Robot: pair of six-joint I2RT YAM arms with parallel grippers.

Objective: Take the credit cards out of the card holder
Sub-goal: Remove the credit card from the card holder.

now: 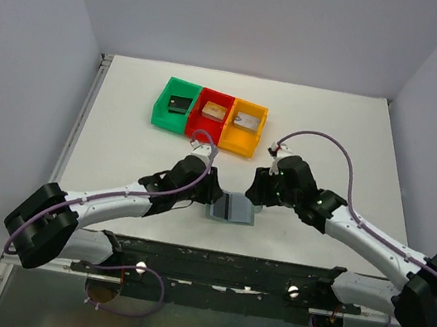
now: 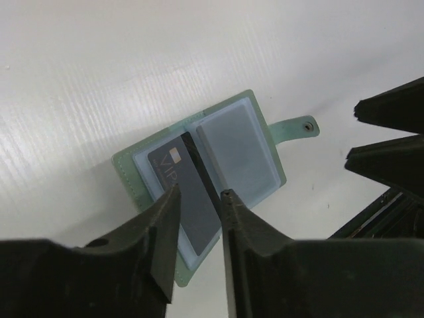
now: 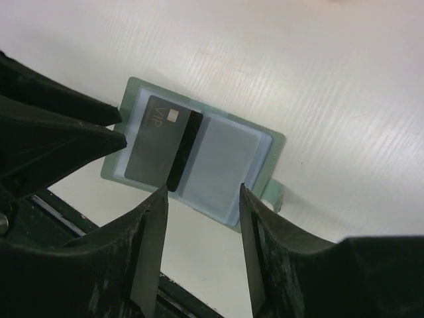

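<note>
Both sets of jaws stand parted and empty. Left gripper (image 2: 199, 192) hovers directly over the black card (image 2: 185, 179), right gripper (image 3: 202, 192) over the right pocket (image 3: 222, 165). Holder (image 1: 232, 209) lies open flat between them, long axis left-right.

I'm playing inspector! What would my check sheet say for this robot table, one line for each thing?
Surface: white table, no spills seen.
Job's things: card holder lies open and flat; one dark credit card marked VIP shows on one side; no other cards made out.
Clutter: green bin, red bin and orange bin in a row at the far side, a small piece in each.
Pincers: left pincer and right pincer both open, over the holder, holding nothing.
Cables: purple cables loop over both arms, away from the holder.
Surroundings: pale walls on three sides; a dark rail along the table's near edge.
</note>
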